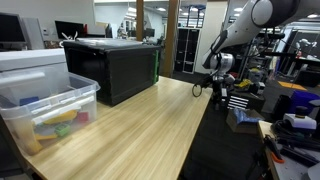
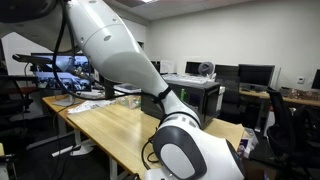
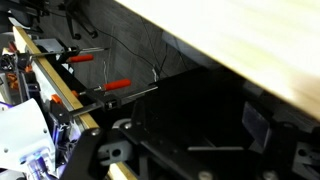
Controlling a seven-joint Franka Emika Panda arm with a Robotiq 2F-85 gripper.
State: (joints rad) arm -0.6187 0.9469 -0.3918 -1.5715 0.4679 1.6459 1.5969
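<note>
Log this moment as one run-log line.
gripper: open, empty | place: beside wooden table edge, off the top | on table: clear bin, black box

I work in a robotics lab with office desks.
Computer monitors line the desks behind my wooden surface; the wrist view shows orange-handled clamps.

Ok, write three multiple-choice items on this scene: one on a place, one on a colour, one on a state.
1. The black crate stands: A on the wooden table; B on the floor; C on a chair.
2. The clamp handles are: A blue; B red; C green.
3. The gripper is: A shut on a cable; B open, empty; C shut on a block.
Key: A, it rests on the tabletop; B, red shows in the wrist view; B, jaws apart, nothing between.
</note>
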